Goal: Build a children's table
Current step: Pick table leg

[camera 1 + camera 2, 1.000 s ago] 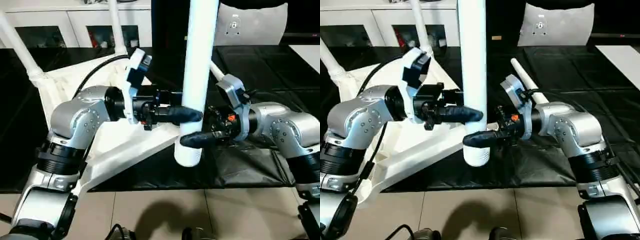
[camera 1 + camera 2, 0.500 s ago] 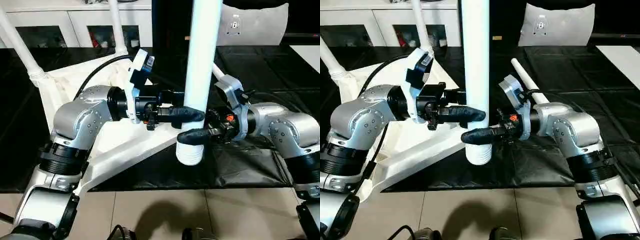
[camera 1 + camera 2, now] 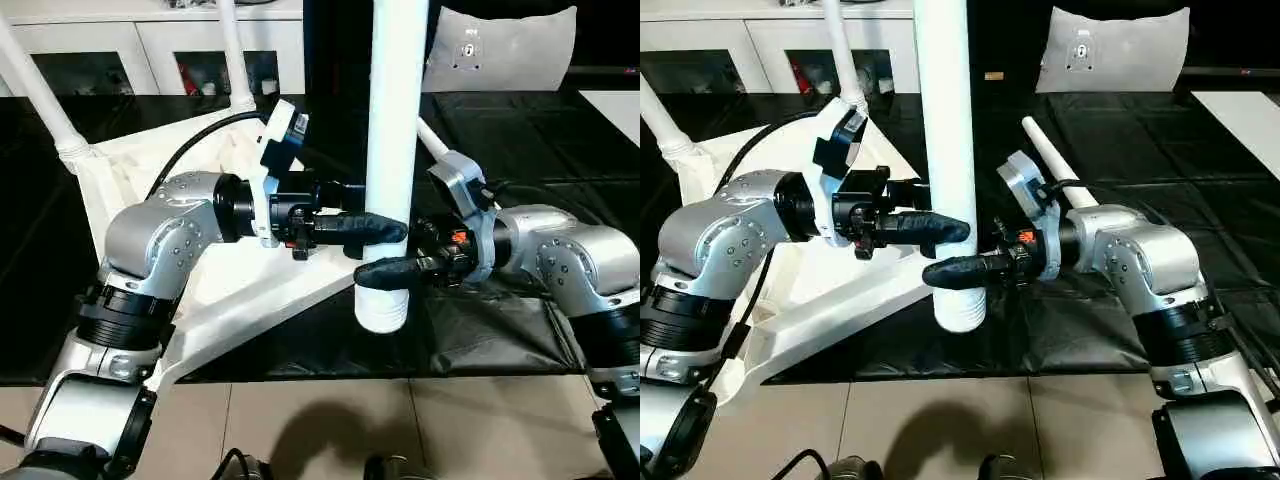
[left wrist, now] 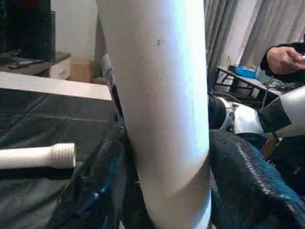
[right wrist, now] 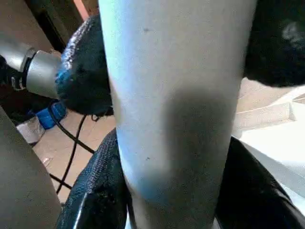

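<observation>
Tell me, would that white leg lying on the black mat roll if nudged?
Probably. The loose leg is a smooth round tube lying flat on the mat, so a sideways push should roll it. Since it seems tapered, it would likely curve. It looks stiff, probably light plastic.

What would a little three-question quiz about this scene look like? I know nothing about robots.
1. True or false: both grippers hold the upright white leg.
2. Which gripper grips lower on it? A) left gripper B) right gripper
3. How many legs already stand in the table top?

Key
1. True; each has a black finger on either side of it in its wrist view.
2. B.
3. Two, at its far corners; a further leg lies on the black mat.
</observation>
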Motion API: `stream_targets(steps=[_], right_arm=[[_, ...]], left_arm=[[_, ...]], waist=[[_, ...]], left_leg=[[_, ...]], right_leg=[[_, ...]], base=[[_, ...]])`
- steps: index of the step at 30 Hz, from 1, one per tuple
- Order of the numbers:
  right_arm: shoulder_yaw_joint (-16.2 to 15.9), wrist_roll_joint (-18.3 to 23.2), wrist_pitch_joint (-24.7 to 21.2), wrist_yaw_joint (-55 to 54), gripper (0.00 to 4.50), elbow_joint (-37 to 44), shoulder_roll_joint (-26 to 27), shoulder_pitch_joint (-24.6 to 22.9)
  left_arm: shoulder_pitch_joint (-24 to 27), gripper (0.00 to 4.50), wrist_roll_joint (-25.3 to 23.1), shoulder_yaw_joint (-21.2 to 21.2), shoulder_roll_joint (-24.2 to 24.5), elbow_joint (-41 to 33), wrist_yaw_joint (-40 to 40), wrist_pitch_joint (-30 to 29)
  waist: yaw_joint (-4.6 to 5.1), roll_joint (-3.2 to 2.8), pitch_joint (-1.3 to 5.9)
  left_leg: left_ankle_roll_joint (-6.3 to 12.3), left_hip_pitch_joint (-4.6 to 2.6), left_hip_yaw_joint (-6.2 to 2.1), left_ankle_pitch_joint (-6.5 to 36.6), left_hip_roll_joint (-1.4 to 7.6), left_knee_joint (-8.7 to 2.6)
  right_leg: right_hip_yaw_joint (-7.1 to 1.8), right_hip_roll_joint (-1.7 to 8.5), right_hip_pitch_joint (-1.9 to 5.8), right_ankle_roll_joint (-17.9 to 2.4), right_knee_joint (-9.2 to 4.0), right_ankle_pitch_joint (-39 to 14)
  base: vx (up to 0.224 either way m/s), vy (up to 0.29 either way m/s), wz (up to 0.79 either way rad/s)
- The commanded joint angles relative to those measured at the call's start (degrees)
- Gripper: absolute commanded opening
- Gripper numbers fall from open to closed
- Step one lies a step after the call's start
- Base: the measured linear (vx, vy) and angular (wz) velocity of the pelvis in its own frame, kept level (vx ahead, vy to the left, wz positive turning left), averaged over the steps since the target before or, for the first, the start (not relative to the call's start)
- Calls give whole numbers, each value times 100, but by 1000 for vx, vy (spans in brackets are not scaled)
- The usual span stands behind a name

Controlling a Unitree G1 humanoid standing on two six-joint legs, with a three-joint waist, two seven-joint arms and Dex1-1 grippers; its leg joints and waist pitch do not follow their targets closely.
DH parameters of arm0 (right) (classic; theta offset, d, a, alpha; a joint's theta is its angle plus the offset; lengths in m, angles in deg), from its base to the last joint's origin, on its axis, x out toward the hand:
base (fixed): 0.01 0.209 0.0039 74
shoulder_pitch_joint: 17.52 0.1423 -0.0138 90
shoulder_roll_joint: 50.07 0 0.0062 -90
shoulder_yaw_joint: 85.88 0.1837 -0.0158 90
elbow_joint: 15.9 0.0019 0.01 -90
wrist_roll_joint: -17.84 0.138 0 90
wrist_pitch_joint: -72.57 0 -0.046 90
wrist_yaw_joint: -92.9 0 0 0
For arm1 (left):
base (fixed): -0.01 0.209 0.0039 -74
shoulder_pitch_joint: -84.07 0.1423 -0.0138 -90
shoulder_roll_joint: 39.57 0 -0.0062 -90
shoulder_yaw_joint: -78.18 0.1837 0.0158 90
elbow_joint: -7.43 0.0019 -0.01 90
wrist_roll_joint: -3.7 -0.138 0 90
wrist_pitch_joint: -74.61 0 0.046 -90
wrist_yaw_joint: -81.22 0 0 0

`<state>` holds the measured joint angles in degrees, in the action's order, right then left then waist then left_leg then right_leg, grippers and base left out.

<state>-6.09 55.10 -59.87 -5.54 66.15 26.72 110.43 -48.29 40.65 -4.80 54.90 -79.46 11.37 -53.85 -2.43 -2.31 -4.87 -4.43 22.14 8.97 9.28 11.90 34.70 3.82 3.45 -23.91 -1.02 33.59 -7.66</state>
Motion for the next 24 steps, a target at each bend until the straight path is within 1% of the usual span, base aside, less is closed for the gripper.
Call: stream_targets(steps=[1, 2, 3, 4, 5, 6, 7, 8, 9, 10, 11, 12, 13, 14, 15, 16, 17, 18, 19, 20, 21, 22, 23, 24], right_arm=[[185, 132, -36, -161, 190, 125, 87, -60], [217, 150, -38, -199, 190, 131, 113, -77], [275, 188, -45, -259, 190, 152, 156, -115], [321, 217, -51, -304, 190, 168, 190, -145], [413, 278, -77, -405, 190, 217, 249, -216], [511, 337, -82, -524, 190, 279, 317, -297], [579, 372, -94, -656, 190, 342, 372, -363], [620, 390, -88, -768, 190, 429, 417, -437], [648, 401, -83, -853, 190, 501, 449, -497], [732, 401, -45, -1084, 190, 559, 542, -557], [766, 401, -32, -1175, 190, 574, 579, -573], [816, 303, 39, -1520, 190, 680, 692, -645], [813, 212, 34, -1768, 190, 774, 761, -686], [738, 7, 106, -2108, 190, 981, 875, -779], [738, 7, 106, -2108, 190, 981, 875, -779], [698, -106, 174, -2272, 190, 1092, 938, -833], [695, -268, 412, -2466, 190, 1083, 1062, -858], [699, -374, 578, -2594, 190, 1067, 1149, -872], [685, -545, 806, -2814, 190, 1008, 1279, -886], [688, -650, 982, -2986, 190, 949, 1405, -896], [684, -727, 1096, -3123, 190, 908, 1494, -901], [642, -888, 1256, -3334, 190, 888, 1587, -907], [619, -955, 1301, -3424, 190, 866, 1618, -906], [585, -1052, 1362, -3539, 190, 855, 1644, -911]], left_arm=[[54, 307, 229, -136, -5, -160, 24, -159], [66, 313, 284, -183, -30, -152, 46, -189], [85, 313, 366, -262, -77, -129, 96, -212], [100, 336, 429, -323, -114, -111, 135, -228], [142, 347, 555, -487, -232, -77, 288, -223], [191, 351, 705, -690, -381, -43, 468, -181], [225, 354, 876, -895, -530, -24, 638, -136], [252, 365, 1083, -1109, -674, -12, 807, -132], [272, 380, 1250, -1278, -786, -5, 942, -141], [303, 380, 1382, -1417, -875, -17, 1074, -133], [311, 380, 1424, -1463, -903, -19, 1119, -129], [337, 388, 1542, -1662, -1038, -15, 1389, -43], [344, 392, 1615, -1811, -1134, 0, 1618, 18], [349, 392, 1468, -1932, -1237, 23, 2002, 194], [349, 392, 1468, -1932, -1237, 23, 2002, 194], [344, 392, 1256, -1929, -1275, 29, 2194, 316], [305, 392, 1064, -1920, -1292, 111, 2440, 347], [277, 392, 952, -1919, -1304, 170, 2607, 349], [206, 392, 577, -1856, -1293, 335, 2996, 469], [143, 392, 162, -1741, -1261, 498, 3338, 625], [107, 392, -159, -1614, -1224, 592, 3558, 746], [132, 392, -416, -1373, -1151, 529, 3591, 791], [160, 392, -462, -1253, -1131, 442, 3548, 742], [187, 392, -510, -1133, -1123, 332, 3542, 715]], waist=[[-35, 65, 529], [-29, 82, 529], [-43, 50, 540], [-32, 64, 537], [-42, 45, 538], [-60, 18, 541], [-67, 41, 549], [-71, 27, 547], [-95, 44, 541], [-106, 41, 545], [-97, 42, 527], [-89, 17, 523], [-85, 35, 520], [-86, 34, 522], [-86, 34, 522], [-73, -15, 516], [-59, -1, 519], [-50, 6, 521], [-51, 7, 525], [-13, -26, 511], [-9, -37, 523], [-6, -28, 523], [-10, -176, 527], [9, -132, 533]], left_leg=[[306, -77, 62, 1012, 24, -320], [294, -71, 67, 1000, 20, -318], [290, -81, 61, 1006, 20, -315], [293, -68, 67, 1002, 21, -316], [281, -85, 65, 1050, 26, -314], [261, -83, 64, 1086, 17, -306], [262, -87, 64, 1096, 17, -304], [253, -76, 68, 1089, 13, -299], [241, -87, 75, 1156, 7, -291], [229, -94, 63, 1188, 7, -298], [225, -92, 65, 1238, 10, -305], [198, -109, 61, 1354, -2, -305], [163, -107, 59, 1363, -14, -299], [134, -110, 56, 1363, -20, -295], [134, -110, 56, 1363, -20, -295], [116, -117, 39, 1472, -14, -318], [93, -129, 36, 1516, -22, -318], [108, -121, 42, 1512, -44, -311], [101, -111, 37, 1492, -41, -314], [71, -122, 25, 1613, -53, -318], [63, -133, 16, 1634, -63, -318], [58, -118, 0, 1613, -49, -335], [34, -121, -26, 1596, -34, -354], [42, -127, -16, 1602, -13, -353]], right_leg=[[-156, 295, 372, -1016, -370, -2144], [-155, 289, 369, -1025, -370, -2108], [-151, 290, 370, -1040, -366, -2103], [-156, 290, 373, -1039, -375, -2076], [-154, 285, 363, -1049, -379, -2080], [-149, 293, 370, -1068, -373, -2098], [-145, 285, 364, -1069, -386, -2099], [-150, 282, 369, -1073, -383, -2079], [-142, 286, 364, -1056, -404, -2186], [-134, 282, 357, -1013, -404, -2288], [-135, 278, 339, -974, -420, -2373], [-119, 269, 331, -864, -445, -2584], [-112, 269, 331, -791, -454, -2693], [-105, 273, 318, -719, -477, -2806], [-105, 273, 318, -719, -477, -2806], [-94, 253, 302, -523, -510, -2967], [-85, 253, 284, -412, -517, -3043], [-76, 252, 295, -374, -530, -3103], [-79, 259, 300, -337, -525, -3121], [-55, 233, 263, -168, -566, -3239], [-51, 237, 263, -79, -571, -3287], [-55, 253, 271, -59, -569, -3272], [-65, 270, 271, -115, -528, -3150], [-75, 260, 256, -172, -552, -3029]], base=[[0, 0, 0], [0, 0, 0], [0, 0, 0], [0, 0, 0], [0, 0, 0], [0, 0, 0], [0, 0, 0], [0, 0, 0], [0, 0, 0], [0, 0, 0], [0, 0, 0], [0, 0, 0], [0, 0, 0], [0, 0, 0], [0, 0, 0], [0, 0, 0], [0, 0, 0], [0, 0, 0], [0, 0, 0], [0, 0, 0], [0, 0, 0], [0, 0, 0], [0, 0, 0], [0, 0, 0]])
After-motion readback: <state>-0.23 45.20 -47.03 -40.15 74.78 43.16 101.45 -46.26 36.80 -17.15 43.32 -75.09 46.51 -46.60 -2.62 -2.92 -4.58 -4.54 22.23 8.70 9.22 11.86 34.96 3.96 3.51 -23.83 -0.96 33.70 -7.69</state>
